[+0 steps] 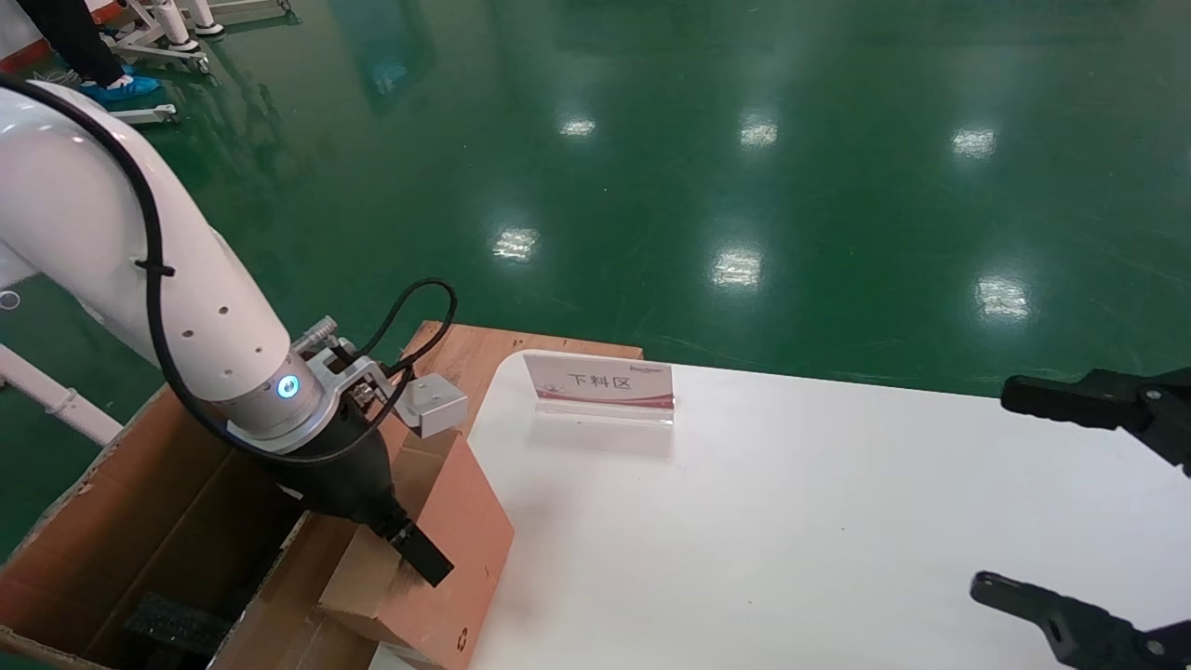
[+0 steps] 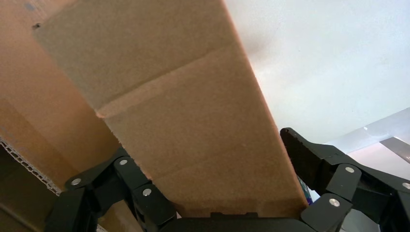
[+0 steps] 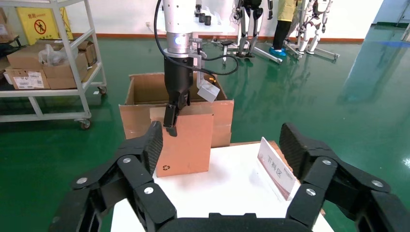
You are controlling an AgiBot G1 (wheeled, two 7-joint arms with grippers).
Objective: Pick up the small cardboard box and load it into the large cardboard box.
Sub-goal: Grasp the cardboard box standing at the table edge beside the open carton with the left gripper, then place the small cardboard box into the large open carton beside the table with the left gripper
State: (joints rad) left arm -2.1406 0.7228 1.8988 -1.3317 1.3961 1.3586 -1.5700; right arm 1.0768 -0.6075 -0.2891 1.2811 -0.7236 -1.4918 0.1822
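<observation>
R gripper [image 3: 220, 159] open nr sign [image 1: 600, 382]; L gripper [image 1: 409, 544] open around small box [image 1: 437, 549], closing.

White glossy left arm [image 1: 140, 279], black cable clipped alongside, silver wrist ring with blue light. Black left gripper [image 1: 409, 544]; right gripper [image 3: 220, 179] black, silver screws.

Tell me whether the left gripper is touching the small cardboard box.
Not touching yet. In the left wrist view the left gripper has its open fingers on either side of the small cardboard box; the right wrist view shows the same open gripper from afar.
</observation>
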